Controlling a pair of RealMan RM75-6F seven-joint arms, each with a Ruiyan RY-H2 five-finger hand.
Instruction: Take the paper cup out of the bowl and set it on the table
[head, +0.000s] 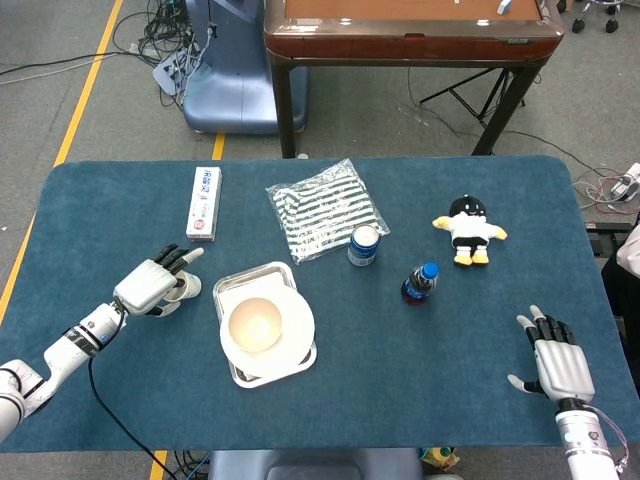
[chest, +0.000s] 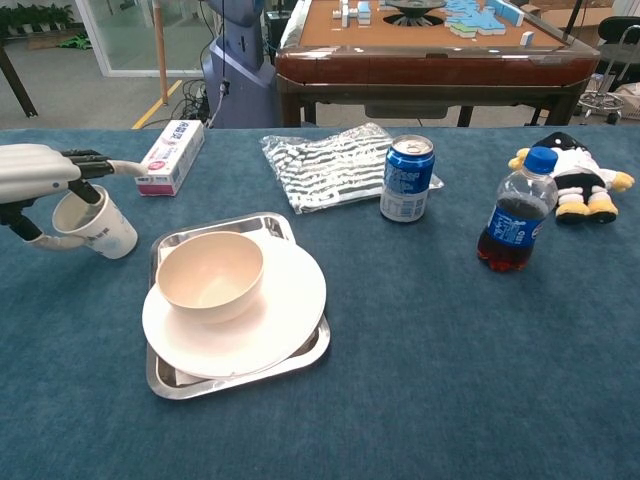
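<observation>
A white paper cup (chest: 100, 226) hangs tilted a little above the blue table just left of the metal tray, and my left hand (chest: 38, 178) holds it by the rim, a finger inside and the thumb outside. In the head view the left hand (head: 148, 287) covers most of the cup (head: 184, 290). The beige bowl (chest: 210, 275) sits with nothing in it on a white plate (chest: 290, 300) in the tray (chest: 310, 350). My right hand (head: 558, 362) is open near the table's front right corner, holding nothing.
A small white box (chest: 168, 156) lies behind the cup. A striped bag (chest: 330, 165), a blue can (chest: 407, 178), a dark drink bottle (chest: 515, 215) and a plush toy (chest: 575, 180) stand across the back right. A brown table (chest: 430, 50) stands beyond.
</observation>
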